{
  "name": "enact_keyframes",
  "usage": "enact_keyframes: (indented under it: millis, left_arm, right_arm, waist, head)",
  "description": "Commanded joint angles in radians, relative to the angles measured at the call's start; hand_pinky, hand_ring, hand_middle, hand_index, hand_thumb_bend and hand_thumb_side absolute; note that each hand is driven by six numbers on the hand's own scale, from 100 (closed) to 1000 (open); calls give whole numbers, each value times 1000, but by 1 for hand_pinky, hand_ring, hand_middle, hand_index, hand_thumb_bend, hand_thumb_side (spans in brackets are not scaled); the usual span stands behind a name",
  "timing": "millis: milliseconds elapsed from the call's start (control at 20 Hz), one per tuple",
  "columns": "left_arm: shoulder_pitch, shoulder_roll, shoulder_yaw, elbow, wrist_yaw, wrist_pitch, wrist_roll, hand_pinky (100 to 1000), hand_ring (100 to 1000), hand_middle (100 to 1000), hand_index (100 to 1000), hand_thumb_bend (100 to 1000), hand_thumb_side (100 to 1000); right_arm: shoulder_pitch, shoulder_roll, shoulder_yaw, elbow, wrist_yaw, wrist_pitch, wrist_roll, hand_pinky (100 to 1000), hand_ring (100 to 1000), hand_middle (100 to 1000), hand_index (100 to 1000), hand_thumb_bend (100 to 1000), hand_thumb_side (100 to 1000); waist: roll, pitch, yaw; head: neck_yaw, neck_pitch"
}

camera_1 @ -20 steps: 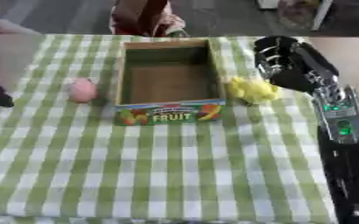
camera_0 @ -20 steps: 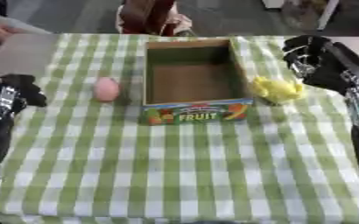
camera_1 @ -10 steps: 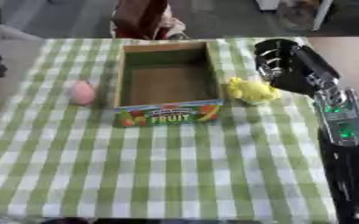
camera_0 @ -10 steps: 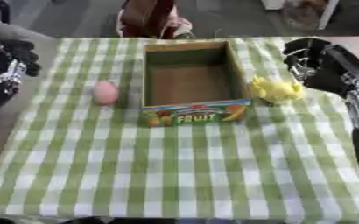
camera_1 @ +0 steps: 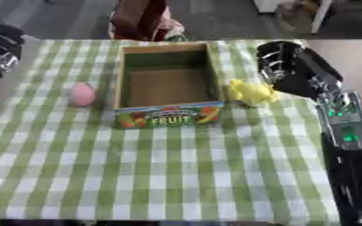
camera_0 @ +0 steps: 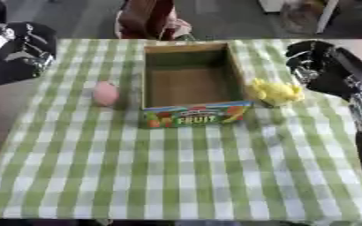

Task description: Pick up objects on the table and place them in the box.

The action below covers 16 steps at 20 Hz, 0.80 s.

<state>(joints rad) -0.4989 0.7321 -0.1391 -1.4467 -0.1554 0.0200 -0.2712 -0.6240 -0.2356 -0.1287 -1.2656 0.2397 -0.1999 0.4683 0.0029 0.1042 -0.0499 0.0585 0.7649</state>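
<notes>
A cardboard box (camera_0: 196, 115) with a FRUIT label on its front wall stands open and empty at the far middle of the green checked table (camera_0: 176, 176). Left of the box lies a pink egg-shaped object (camera_0: 105, 93). A yellow object (camera_0: 275, 92) rests against the box's right side. My right hand (camera_0: 315, 62) hovers just right of and behind the yellow object, fingers relaxed and pointing inward, roughly level, holding nothing. Over the table's far left corner my left hand (camera_0: 20, 55) is raised, open and empty, well apart from the pink object.
A brown-red shape (camera_0: 147, 20) stands just beyond the far table edge behind the box. My right forearm (camera_1: 342, 128) runs along the table's right edge. The cloth's near half holds no objects.
My left hand has risen from the table's left edge to the far left corner and shifted slightly inward. The right hand has barely moved. The objects lie where they were.
</notes>
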Motion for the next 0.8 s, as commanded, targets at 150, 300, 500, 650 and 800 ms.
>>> enact_keyframes:
  millis: [150, 300, 500, 650, 800]
  left_arm:
    - [-68, -43, -40, 138, -94, -26, -12, 705, 725, 730, 851, 100, 355]
    - [-99, -89, -53, 231, -150, -53, 6, 701, 719, 725, 851, 100, 377]
    - [-131, -145, -58, 346, -222, -91, 40, 692, 707, 715, 851, 135, 438]
    - [-143, -173, -56, 398, -274, -119, 76, 689, 704, 712, 851, 152, 457]
    - [-152, -208, -46, 429, -325, -130, 117, 677, 691, 701, 847, 166, 510]
  right_arm:
    - [-19, 0, 2, -24, 1, -1, 4, 627, 702, 699, 790, 100, 302]
    - [-19, 4, 3, -24, 0, 0, 4, 627, 702, 699, 790, 100, 302]
    - [-21, 9, 4, -24, -2, -1, 4, 627, 702, 699, 790, 100, 301]
    - [-21, 11, 4, -23, -2, 0, 4, 627, 702, 699, 790, 100, 301]
    - [-22, 15, 5, -23, -2, 0, 6, 627, 702, 699, 790, 100, 302]
  waist:
    - [-3, -19, -7]
    - [-7, -21, -11]
    - [-12, -23, -15]
    - [-14, -23, -16]
    - [-16, -23, -16]
  head:
    - [5, 5]
    - [10, 5]
    - [15, 5]
    - [18, 5]
    - [22, 5]
